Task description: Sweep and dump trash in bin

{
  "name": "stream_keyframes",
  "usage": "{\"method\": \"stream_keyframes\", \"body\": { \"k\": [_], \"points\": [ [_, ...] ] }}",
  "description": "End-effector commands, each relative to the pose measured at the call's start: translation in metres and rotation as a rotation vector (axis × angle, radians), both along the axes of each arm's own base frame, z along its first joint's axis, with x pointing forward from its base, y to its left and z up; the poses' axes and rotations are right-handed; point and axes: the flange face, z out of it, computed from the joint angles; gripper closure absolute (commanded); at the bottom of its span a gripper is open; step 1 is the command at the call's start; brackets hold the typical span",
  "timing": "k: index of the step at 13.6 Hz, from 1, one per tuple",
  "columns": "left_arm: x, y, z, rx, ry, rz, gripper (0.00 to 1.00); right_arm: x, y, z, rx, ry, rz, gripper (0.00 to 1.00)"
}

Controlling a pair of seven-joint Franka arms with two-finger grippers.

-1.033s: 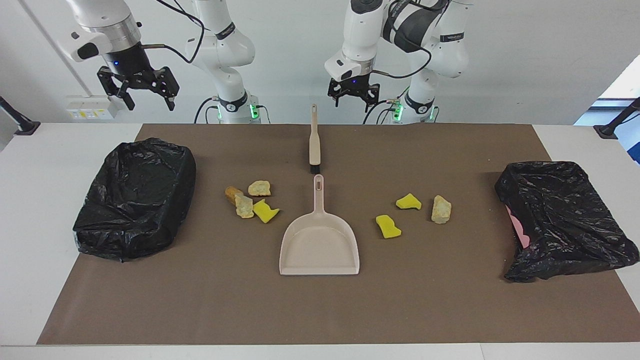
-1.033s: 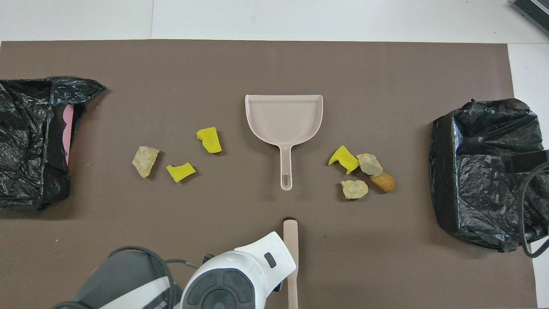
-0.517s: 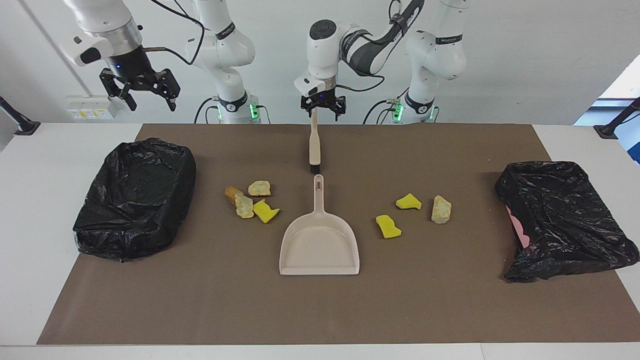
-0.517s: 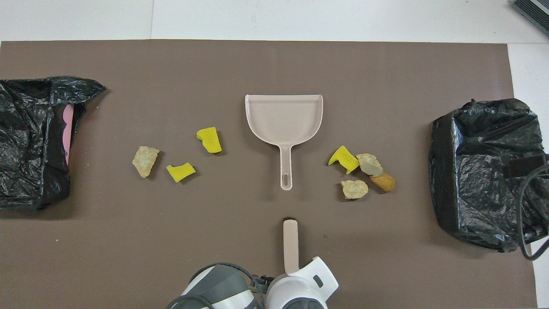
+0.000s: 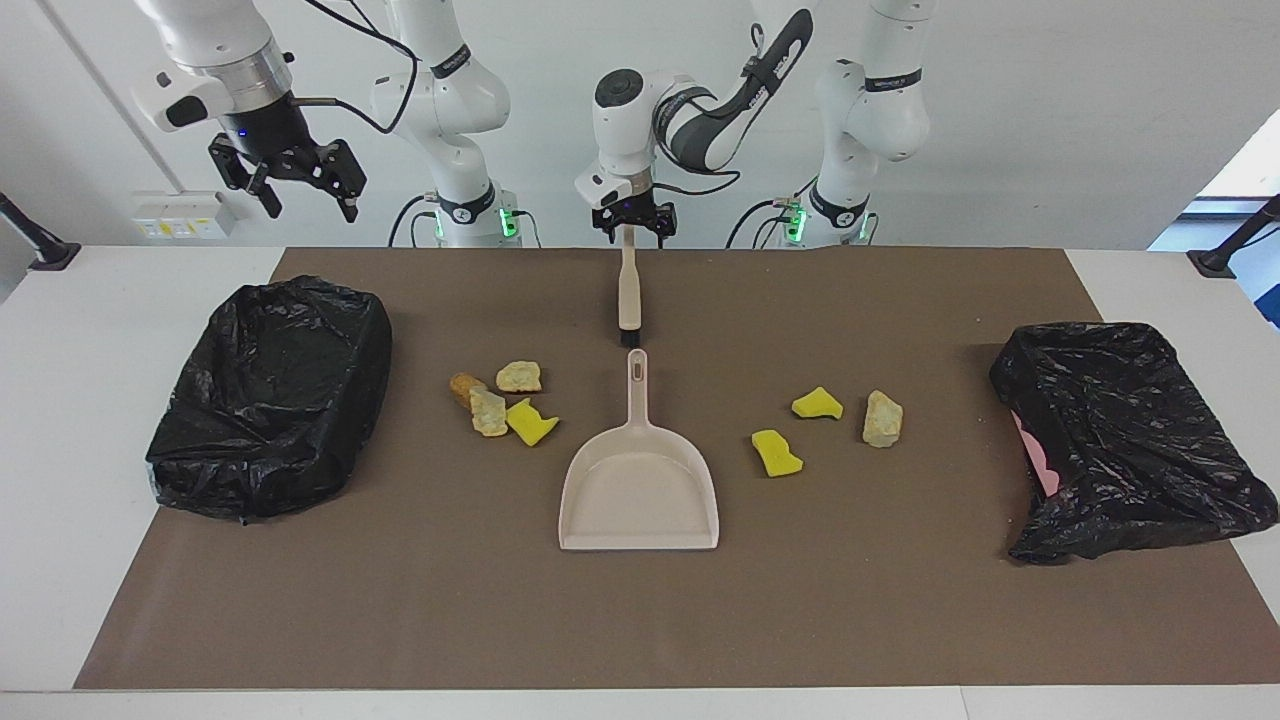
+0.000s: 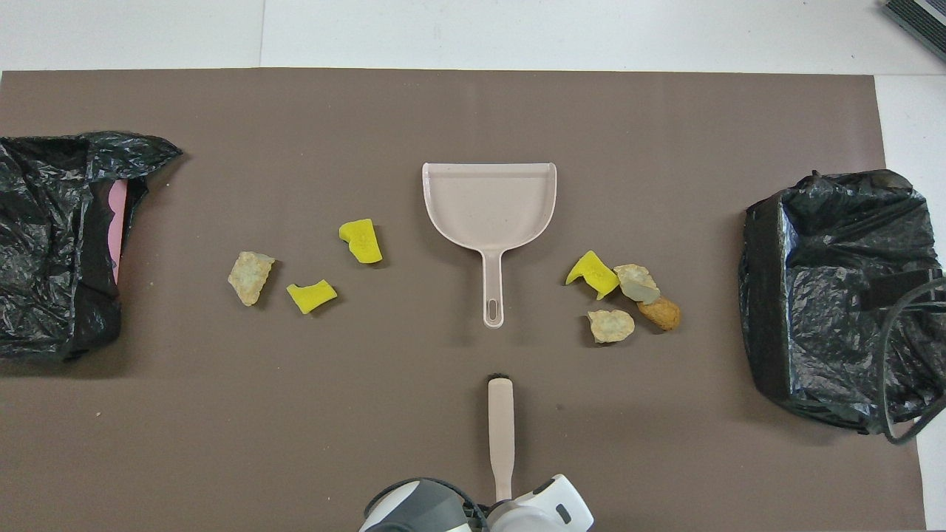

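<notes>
Facing view shows the change plainly: a second ago the left gripper (image 5: 632, 222) hung over the counter (image 5: 120, 300) toward the left arm's end; it has since swung across and come down at the tip of the brush (image 5: 628, 292) handle, fingers spread on either side of it. Whether they touch the handle yet is hard to judge from here. The brush has not shifted; it lies just nearer the robots than the dustpan (image 5: 640, 485). The right gripper (image 5: 292, 178) has barely moved, jaws spread and empty, up over the edge of the counter near the bin (image 5: 270, 395) at the right arm's end. The trash lies unswept either side of the dustpan handle: one cluster (image 5: 500, 400) toward that bin, another (image 5: 825, 425) toward the second bin (image 5: 1125, 435). Sweeping is likely about to begin with a grasp on the brush.
</notes>
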Motion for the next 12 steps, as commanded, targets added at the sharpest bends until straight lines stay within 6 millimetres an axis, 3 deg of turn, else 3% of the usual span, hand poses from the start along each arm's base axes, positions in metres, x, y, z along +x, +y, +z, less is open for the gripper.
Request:
{"method": "stream_keyframes", "body": {
  "k": [1,2,3,6,8,10,12],
  "points": [
    [-0.014,-0.007,-0.011,-0.021,0.014,0.031,0.0,-0.011,0.001,-0.002,0.005,0.017,-0.016,0.0],
    [-0.015,-0.006,-0.013,-0.019,0.015,0.029,0.01,-0.013,0.001,-0.004,0.006,0.019,-0.003,0.0],
    [-0.011,-0.006,-0.012,-0.022,0.015,0.026,0.26,-0.012,0.002,-0.006,0.005,0.019,-0.011,0.0],
    [-0.006,-0.005,-0.009,-0.02,0.017,0.031,0.62,0.009,0.015,-0.019,-0.001,-0.01,0.009,0.0],
    [0.0,-0.001,-0.002,-0.021,0.017,0.04,0.8,0.025,0.04,-0.026,-0.018,-0.058,0.063,0.0],
    [0.01,0.003,0.007,-0.001,0.019,0.049,0.96,0.04,0.051,-0.039,-0.019,-0.062,0.081,0.0],
    [0.015,0.006,0.014,0.016,0.025,0.053,1.0,0.051,0.063,-0.044,-0.006,-0.065,0.08,0.0]
  ]
}}
